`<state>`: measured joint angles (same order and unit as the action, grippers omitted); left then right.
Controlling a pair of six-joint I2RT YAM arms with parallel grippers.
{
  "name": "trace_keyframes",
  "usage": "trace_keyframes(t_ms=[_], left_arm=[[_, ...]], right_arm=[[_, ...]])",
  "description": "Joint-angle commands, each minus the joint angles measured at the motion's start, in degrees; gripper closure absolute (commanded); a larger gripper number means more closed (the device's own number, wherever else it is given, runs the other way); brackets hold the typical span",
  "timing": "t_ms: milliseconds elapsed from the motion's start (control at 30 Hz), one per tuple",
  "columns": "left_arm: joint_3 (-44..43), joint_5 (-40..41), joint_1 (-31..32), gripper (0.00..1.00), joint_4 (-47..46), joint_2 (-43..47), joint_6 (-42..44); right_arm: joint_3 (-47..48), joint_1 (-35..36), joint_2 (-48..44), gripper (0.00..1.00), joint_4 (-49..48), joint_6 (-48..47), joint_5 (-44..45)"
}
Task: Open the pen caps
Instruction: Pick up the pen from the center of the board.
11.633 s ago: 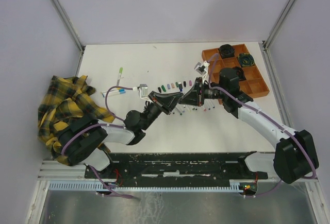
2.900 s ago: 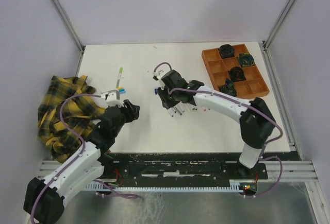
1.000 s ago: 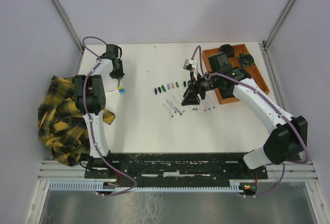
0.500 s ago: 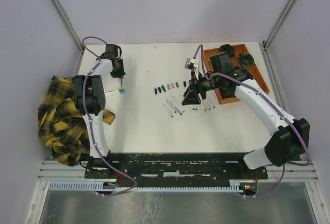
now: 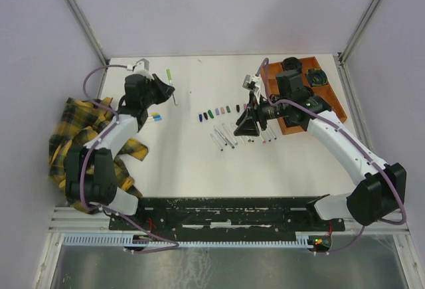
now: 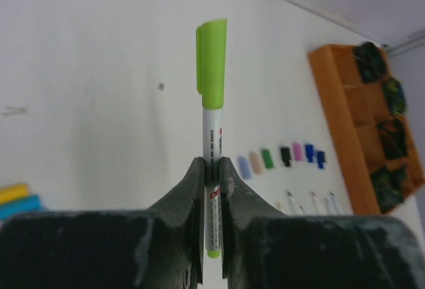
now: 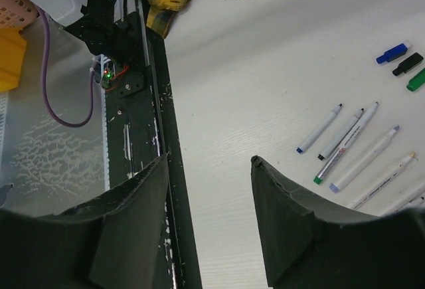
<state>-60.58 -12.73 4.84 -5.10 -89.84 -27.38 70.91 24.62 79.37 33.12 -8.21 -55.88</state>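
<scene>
One narrow pinch carries the risk: the left fingers [image 6: 191, 192] are clamped on the white pen [image 6: 210, 136] around its middle, so a tug on the green cap [image 6: 211, 63] could slide or swivel the pen out of that hold. The right fingers [image 7: 133, 222] stand apart and empty, just right of centre above the bare pens [image 5: 226, 137], and a careless sweep might scatter them. Bright lime and smooth, with what looks like a clip down one side, the green cap sits fully on, held above the tabletop [image 5: 192, 163] at about ten o'clock. Loose caps [image 5: 217, 111] lie in a row near the centre.
</scene>
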Motion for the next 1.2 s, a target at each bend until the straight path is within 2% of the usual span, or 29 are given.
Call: trace_keyframes(t_ms=[0,100,233,467,567,767,933,1167], left_arm=[[13.9,-3.3,5.6,0.97,-26.2,9.7,-13.8],[24.2,-1.9,9.6,0.97,-38.3,15.5,-18.4],[34.7,4.0,16.2,0.97,-51.1,22.3,-20.0],[45.1,14.5,27.4,0.97,-67.3,28.7,-18.9],[46.7,17.4,31.4,0.97,-72.4,28.2,-18.6],[45.9,20.1,38.5,0.97,-79.8,24.2,-15.9],[43.5,21.5,42.9,0.97,-81.7,20.6,-12.7],[42.5,22.5,45.0,0.97,-84.1,16.8,-11.2]], right_arm=[[-2.4,-0.6,-4.4,0.39,-10.2,5.8,-2.6],[-4.4,-1.1,-5.6,0.38,-14.4,9.2,-3.5],[-6.4,-1.5,-6.2,0.37,-19.5,13.5,-4.4],[-12.6,-1.4,-5.0,0.36,-35.2,25.3,-7.7],[-14.8,-1.0,-4.7,0.35,-41.5,29.1,-8.4],[-17.2,0.7,-5.3,0.35,-47.8,31.4,-8.4],[-17.8,2.6,-4.8,0.35,-48.5,31.4,-7.3],[-17.4,4.6,-4.0,0.38,-46.6,29.8,-5.2]])
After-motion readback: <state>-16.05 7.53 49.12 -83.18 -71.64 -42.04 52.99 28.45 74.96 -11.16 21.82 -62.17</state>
